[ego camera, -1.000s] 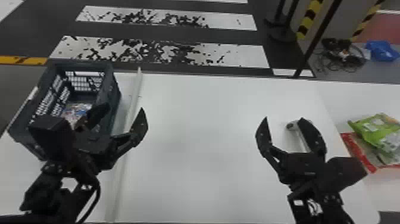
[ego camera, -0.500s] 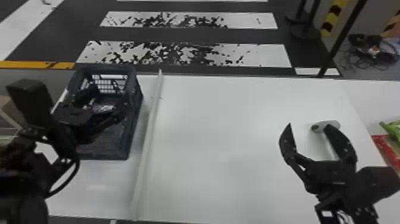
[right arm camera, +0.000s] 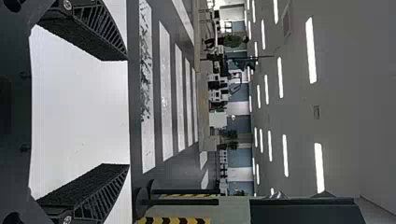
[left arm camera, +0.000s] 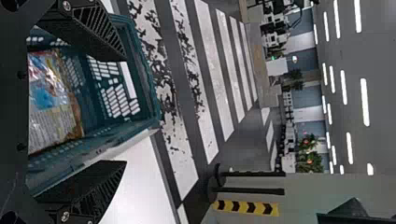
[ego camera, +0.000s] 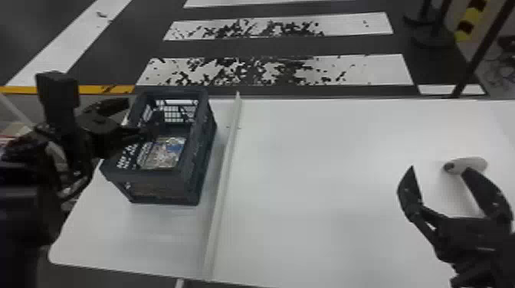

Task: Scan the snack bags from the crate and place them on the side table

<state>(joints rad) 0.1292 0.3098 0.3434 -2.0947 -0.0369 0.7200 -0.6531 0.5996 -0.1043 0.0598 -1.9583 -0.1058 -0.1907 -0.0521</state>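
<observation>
Retrieval step: left pincer (left arm camera: pixel 125 111), wide open, empty, at the crate (ego camera: pixel 145 175) by the far-left corner of my desk (ego camera: pixel 134 237); right pincer (right arm camera: pixel 128 112) likewise gaping; next, straddle the snack bag (ego camera: pixel 164 154).

Crate (ego camera: pixel 153 176): white table is showing through slots in the wall on the robot's left, close to the near corner (short rows).
Snack bag (left arm camera: pixel 53 100): inside the crate, small print is lining up in rows beside a blue patch, its words coming through too small to tell.
Chevron strip (left arm camera: pixel 245 207): beyond the crate and well off to its right, black chevrons are crossing a yellow ground.
</observation>
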